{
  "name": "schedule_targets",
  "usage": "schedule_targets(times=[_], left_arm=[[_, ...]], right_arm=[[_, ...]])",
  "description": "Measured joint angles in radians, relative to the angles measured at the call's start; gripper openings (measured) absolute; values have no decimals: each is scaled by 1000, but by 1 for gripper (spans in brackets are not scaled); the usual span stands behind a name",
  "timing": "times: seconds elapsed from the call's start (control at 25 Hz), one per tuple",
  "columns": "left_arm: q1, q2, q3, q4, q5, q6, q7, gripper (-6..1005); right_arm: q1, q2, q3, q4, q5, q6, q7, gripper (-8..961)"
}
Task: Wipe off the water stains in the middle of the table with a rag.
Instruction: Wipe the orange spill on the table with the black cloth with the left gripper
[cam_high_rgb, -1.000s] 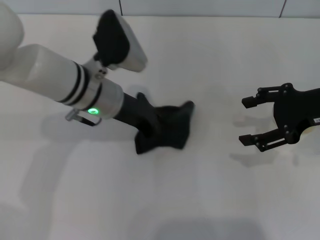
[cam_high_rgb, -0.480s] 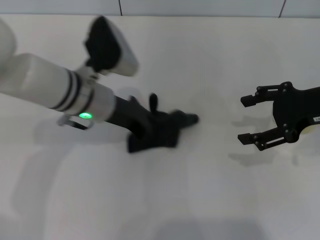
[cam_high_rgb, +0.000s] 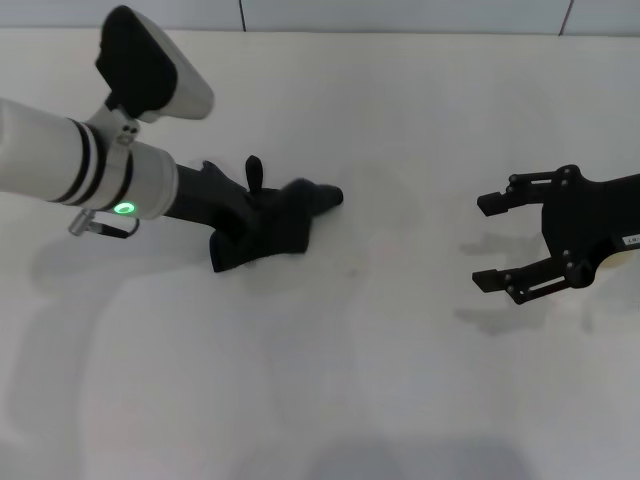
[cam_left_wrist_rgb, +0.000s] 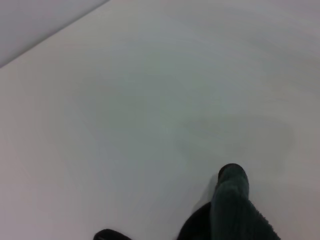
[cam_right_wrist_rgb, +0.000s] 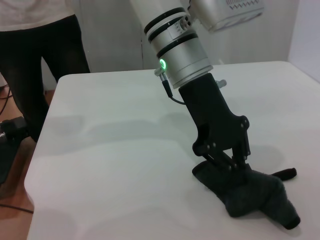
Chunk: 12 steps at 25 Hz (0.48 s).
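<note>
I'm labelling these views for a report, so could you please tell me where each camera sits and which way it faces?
Head view: above, looking down at the table; both arms show, left gripper pressing the rag, right gripper open, idle.
Left wrist view: low over the table, rag tip visible.
Right wrist view: faces across the table at the left gripper.
All three share the rag.

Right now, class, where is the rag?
In the head view the rag lies on the table, left of centre, pressed down under the left gripper, far from the right gripper.
</note>
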Motion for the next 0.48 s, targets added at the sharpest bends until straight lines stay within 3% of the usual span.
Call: schedule_targets(times=[0.2, 0.48], left_arm=[[-17, -5, 107, 6, -86, 11, 5, 76], [-32, -8, 339, 50, -204, 15, -17, 76]], right_arm=[[-1, 0, -2, 0, 0, 0, -1, 873], [-2, 0, -3, 0, 0, -3, -1, 873]])
